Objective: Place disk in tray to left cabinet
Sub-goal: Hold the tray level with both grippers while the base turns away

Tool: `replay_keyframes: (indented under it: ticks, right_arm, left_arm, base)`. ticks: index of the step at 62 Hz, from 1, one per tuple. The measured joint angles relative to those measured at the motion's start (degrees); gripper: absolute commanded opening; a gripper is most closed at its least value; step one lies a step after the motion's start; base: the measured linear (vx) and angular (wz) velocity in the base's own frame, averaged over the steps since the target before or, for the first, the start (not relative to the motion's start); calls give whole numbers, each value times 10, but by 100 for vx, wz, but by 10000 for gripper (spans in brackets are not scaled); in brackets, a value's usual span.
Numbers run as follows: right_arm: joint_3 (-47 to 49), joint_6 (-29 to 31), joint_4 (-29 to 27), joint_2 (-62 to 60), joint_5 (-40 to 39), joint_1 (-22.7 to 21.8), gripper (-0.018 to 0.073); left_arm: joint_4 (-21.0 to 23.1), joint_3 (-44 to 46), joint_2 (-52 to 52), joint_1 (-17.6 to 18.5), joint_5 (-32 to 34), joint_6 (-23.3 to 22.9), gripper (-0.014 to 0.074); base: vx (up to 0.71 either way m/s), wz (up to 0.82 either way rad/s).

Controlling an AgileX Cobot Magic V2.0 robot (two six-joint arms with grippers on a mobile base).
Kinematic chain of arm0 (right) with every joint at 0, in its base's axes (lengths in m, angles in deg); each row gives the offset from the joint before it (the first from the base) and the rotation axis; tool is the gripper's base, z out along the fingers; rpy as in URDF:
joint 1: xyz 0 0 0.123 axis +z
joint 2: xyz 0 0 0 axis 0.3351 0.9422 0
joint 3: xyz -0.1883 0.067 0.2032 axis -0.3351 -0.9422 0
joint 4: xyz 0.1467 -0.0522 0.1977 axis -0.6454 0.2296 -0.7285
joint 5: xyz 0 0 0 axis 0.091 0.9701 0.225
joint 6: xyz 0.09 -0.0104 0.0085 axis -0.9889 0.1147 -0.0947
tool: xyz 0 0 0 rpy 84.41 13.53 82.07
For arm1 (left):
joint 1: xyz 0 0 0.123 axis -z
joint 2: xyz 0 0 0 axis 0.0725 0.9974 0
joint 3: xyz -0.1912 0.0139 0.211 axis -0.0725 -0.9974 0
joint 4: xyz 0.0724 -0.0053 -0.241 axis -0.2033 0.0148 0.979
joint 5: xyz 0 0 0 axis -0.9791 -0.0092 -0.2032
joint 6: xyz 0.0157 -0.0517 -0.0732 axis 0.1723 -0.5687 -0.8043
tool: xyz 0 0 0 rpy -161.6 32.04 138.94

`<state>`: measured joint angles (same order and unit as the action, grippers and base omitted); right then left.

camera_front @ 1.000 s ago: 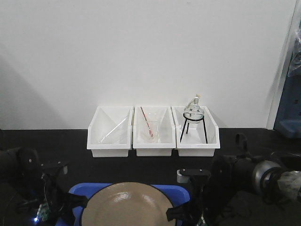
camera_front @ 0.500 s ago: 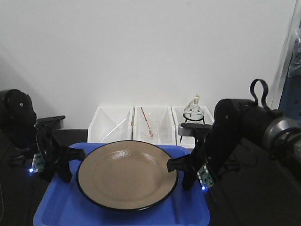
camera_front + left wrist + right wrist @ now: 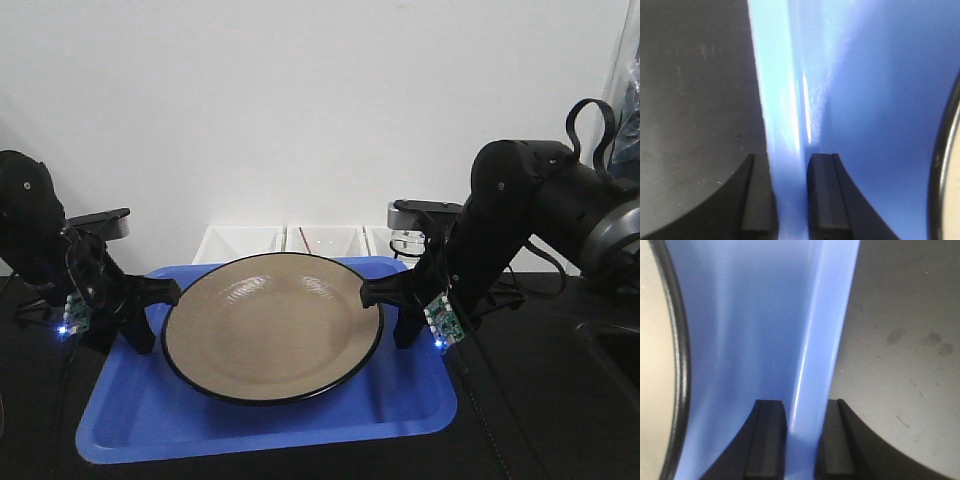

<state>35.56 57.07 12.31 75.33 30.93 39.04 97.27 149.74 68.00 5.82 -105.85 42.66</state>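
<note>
The tan disk with its thin black rim lies in the blue tray, which is held up above the black table. My left gripper is shut on the tray's left rim; one finger is inside the tray and the other outside. My right gripper is shut on the tray's right rim in the same way. The disk's edge shows in the left wrist view and in the right wrist view. The left cabinet is out of view.
Three white bins stand at the back against the white wall, partly hidden behind the raised tray. A glass flask sits in the right bin. The black tabletop lies below. A blue object shows at the far right edge.
Both arms have lifted the tray with the disk from low at the frame's bottom edge up to mid-frame. The tray now covers most of the white bins.
</note>
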Motion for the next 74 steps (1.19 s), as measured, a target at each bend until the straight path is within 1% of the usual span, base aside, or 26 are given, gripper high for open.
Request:
replay_keyframes:
  ticks: [46, 74]
  right_arm:
    - [0, 0, 1, 0, 0, -2, -2]
    - [0, 0, 1, 0, 0, -2, -2]
  left_arm:
    - [2, 0, 0, 0, 0, 0, -1]
    - [4, 0, 0, 0, 0, 0, -1]
  base:
    - [0, 1]
    - [-4, 27]
